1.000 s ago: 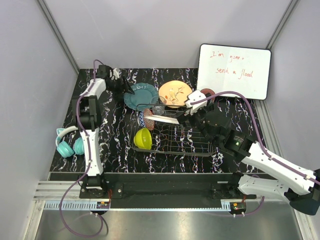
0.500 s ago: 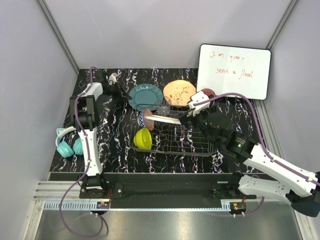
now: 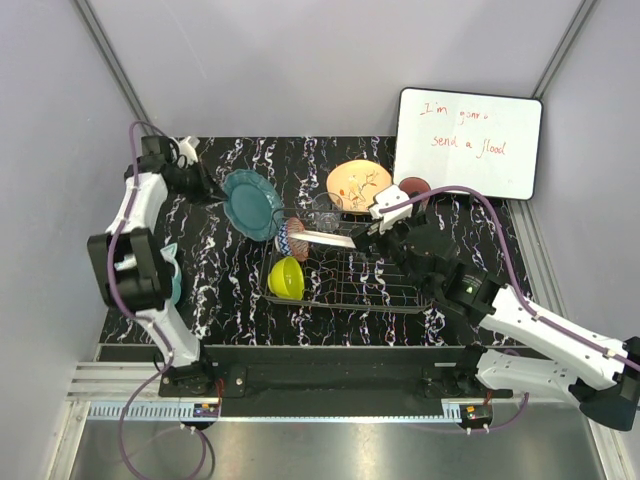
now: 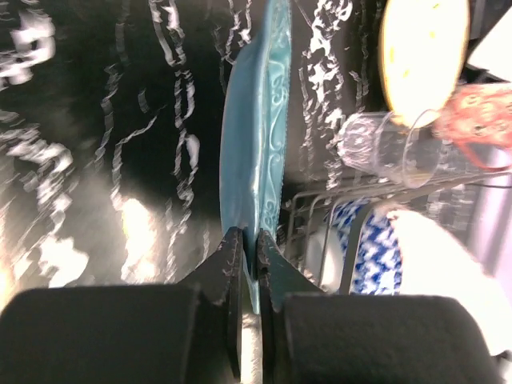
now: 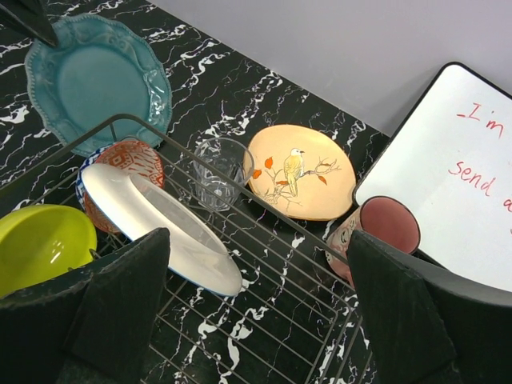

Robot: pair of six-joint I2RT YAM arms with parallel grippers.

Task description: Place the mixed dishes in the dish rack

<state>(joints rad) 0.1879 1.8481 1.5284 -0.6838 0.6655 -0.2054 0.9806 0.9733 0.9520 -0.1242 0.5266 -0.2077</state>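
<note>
My left gripper (image 4: 248, 248) is shut on the rim of the teal plate (image 4: 256, 160), which stands on edge above the table just left of the dish rack (image 3: 345, 285). In the top view the teal plate (image 3: 250, 203) tilts upright by the left gripper (image 3: 214, 193). The rack holds the yellow-green bowl (image 5: 40, 244), the small red-patterned bowl (image 5: 120, 160) and the white plate (image 5: 160, 220) leaning on it. My right gripper (image 5: 264, 320) hangs open over the rack. Behind the rack are the clear glass (image 5: 220, 172), the orange plate (image 5: 300, 172) and the reddish-brown cup (image 5: 384, 228).
A whiteboard (image 3: 468, 140) with red writing leans against the back right wall. Teal headphones (image 3: 168, 280) lie at the table's left edge, partly hidden by the left arm. Grey walls close in the table on three sides.
The left gripper shut on the teal plate's left rim, then lifted it off the table onto its edge and drew it left. The right arm barely moved.
</note>
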